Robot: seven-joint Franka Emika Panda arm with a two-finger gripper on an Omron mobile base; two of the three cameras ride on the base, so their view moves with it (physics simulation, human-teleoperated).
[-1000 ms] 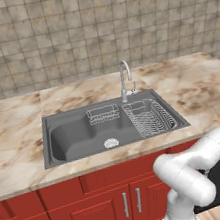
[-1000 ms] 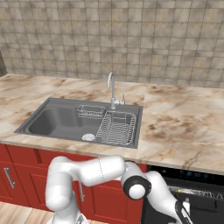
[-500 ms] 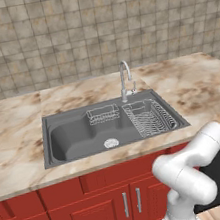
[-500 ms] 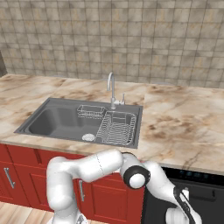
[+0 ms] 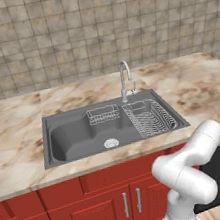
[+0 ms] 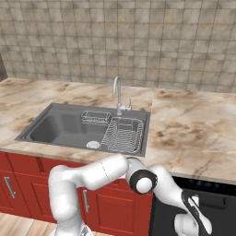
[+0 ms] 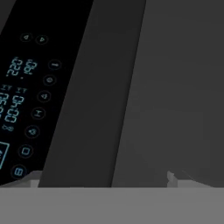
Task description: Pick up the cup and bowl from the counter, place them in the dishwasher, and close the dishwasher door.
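Note:
The dishwasher (image 6: 216,205) is the black front under the beige counter (image 6: 193,133), to the right of the red cabinets. Its dishwasher door (image 7: 131,96) stands very close in front of the hand as a flat dark panel, with a strip of blue-lit control symbols (image 7: 22,105) at the left. My gripper (image 7: 104,177) is open with nothing between its tips, which stand wide apart low in the hand view. In the right base view my arm (image 6: 152,182) bends down low in front of the dishwasher. The cup and bowl are out of view.
A grey sink (image 5: 80,132) is set in the counter, with a wire drainer basket (image 5: 150,118) in its right half and a tap (image 5: 124,79) behind. Red cabinet doors (image 5: 98,210) with silver handles run below. A grey tiled wall backs the counter.
The arm's elbow and forearm have risen a little in front of the dishwasher. The gripper has stayed open. Nothing on the counter has moved.

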